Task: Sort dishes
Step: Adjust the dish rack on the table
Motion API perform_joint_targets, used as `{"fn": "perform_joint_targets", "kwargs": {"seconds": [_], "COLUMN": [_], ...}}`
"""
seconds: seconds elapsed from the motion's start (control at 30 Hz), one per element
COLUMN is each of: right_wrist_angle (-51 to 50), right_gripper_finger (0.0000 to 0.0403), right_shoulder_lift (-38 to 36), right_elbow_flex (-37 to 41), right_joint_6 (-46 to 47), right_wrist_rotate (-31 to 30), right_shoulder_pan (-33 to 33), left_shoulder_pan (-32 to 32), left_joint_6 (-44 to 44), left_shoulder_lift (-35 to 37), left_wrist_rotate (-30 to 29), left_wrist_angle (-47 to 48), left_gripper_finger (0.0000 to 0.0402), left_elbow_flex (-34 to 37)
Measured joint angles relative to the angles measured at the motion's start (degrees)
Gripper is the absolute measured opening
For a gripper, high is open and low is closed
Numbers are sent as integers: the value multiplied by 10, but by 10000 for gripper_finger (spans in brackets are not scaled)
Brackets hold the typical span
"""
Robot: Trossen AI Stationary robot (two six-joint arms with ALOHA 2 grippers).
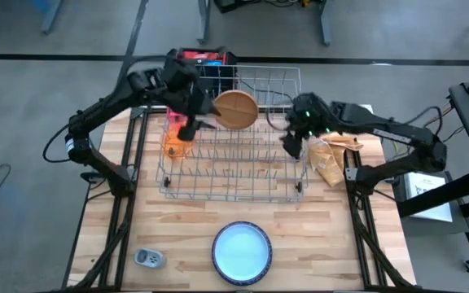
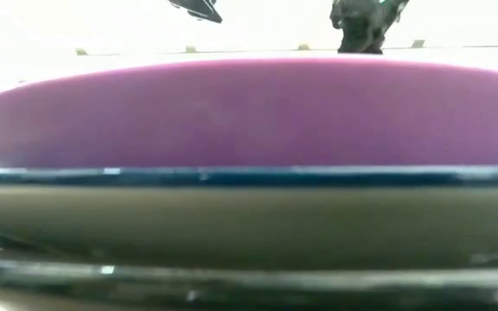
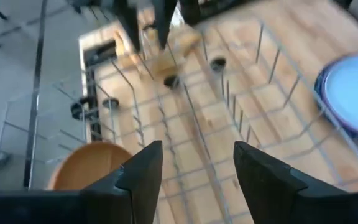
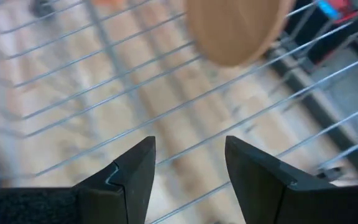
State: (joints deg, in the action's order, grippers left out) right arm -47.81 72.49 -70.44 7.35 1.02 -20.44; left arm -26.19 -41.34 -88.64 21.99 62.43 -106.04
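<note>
Dishes lie in two groups: a brown plate [image 1: 235,109] stands on edge in the far part of the wire rack [image 1: 233,185], with an orange cup [image 1: 173,144] and a pink cup [image 1: 175,120] at the rack's left end; a white plate inside a blue-rimmed one [image 1: 242,251] waits on the near edge of the table [image 1: 177,232], and the low view shows purple [image 2: 249,112] and darker plates in that same stack. Left gripper [image 1: 192,124] hangs over the rack's left end just beside the brown plate, fingers spread with nothing between them; right gripper [image 1: 291,143] hovers over the rack's right side, likewise parted and empty — both wrist views show only wire and wood in the gap. Judging by this, one plate is racked and the stack is untouched; the next move calls for an arm to reach the near stack and grasp the top plate by its rim. A small grey device [image 1: 148,259] sits at the near left.
</note>
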Motion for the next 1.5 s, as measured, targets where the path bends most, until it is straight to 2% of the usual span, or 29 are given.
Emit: {"fn": "perform_joint_targets", "kwargs": {"seconds": [0.17, 0.43, 0.63, 0.77, 0.83, 0.93, 1.03, 1.1, 1.2, 1.27, 1.5], "right_wrist_angle": [29, 158, 201, 214, 231, 256, 282, 281, 252, 233, 142], "right_gripper_finger": [185, 173, 155, 144, 138, 131, 123, 118, 108, 101, 77], "right_shoulder_lift": [-58, -106, -88, -57, -39, -10, 19, 41, 66, 78, 93], "right_elbow_flex": [73, 195, 237, 235, 231, 224, 216, 204, 178, 154, 69], "right_joint_6": [82, 235, 334, 372, 390, 429, 450, 454, 464, 463, 463], "right_wrist_rotate": [-12, -31, -81, -145, -180, -190, -193, -217, -258, -262, -259], "right_shoulder_pan": [93, 252, 373, 451, 486, 531, 565, 578, 591, 592, 593], "left_shoulder_pan": [57, 153, 278, 348, 381, 427, 468, 495, 524, 536, 556], "left_joint_6": [-15, 8, 36, 62, 92, 128, 146, 162, 183, 195, 238], "left_shoulder_lift": [11, 36, 34, 35, 39, 41, 39, 39, 40, 40, 48], "left_wrist_rotate": [-4, -14, -146, -152, -179, -231, -237, -266, -354, -387, -391], "left_wrist_angle": [9, 7, 0, -20, -47, -83, -104, -115, -125, -126, -114], "left_gripper_finger": [165, 154, 154, 154, 154, 154, 154, 154, 154, 154, 154], "left_elbow_flex": [19, 20, 42, 79, 97, 124, 156, 172, 185, 186, 163]}}
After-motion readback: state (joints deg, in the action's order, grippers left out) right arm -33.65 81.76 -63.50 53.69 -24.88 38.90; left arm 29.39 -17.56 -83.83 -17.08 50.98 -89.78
